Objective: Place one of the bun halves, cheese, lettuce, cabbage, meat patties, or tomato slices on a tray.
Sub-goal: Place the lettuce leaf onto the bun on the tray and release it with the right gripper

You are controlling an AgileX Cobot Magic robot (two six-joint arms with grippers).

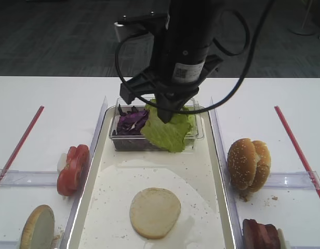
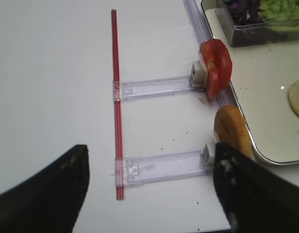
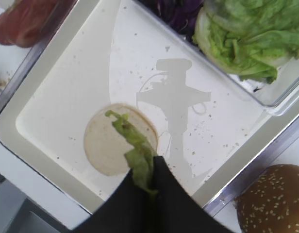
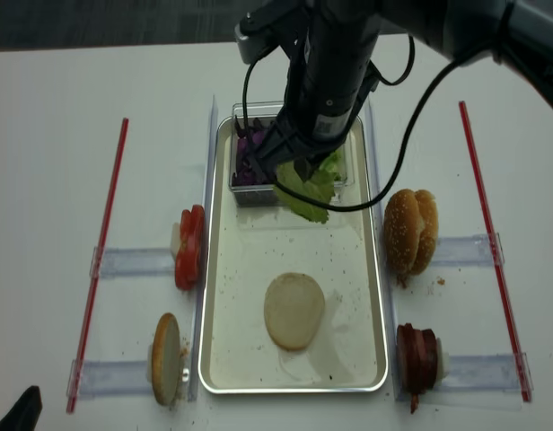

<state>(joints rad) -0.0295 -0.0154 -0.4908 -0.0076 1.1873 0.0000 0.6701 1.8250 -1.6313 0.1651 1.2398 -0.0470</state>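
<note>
Bun half (image 1: pixel 155 212) flat on tray (image 1: pixel 95 171); right pincer (image 3: pixel 145 180) pinching lettuce leaf (image 3: pixel 135 150) above.

I have the right arm reaching in from the far edge of the surface, wrist pointing straight down, its claw (image 3: pixel 144 182) pinched tight on a lettuce leaf (image 3: pixel 135 145) hanging from the tips. My left claw (image 2: pixel 149 189) sits low at the near-left corner, its fingers (image 2: pixel 47 194) spread wide apart.
</note>
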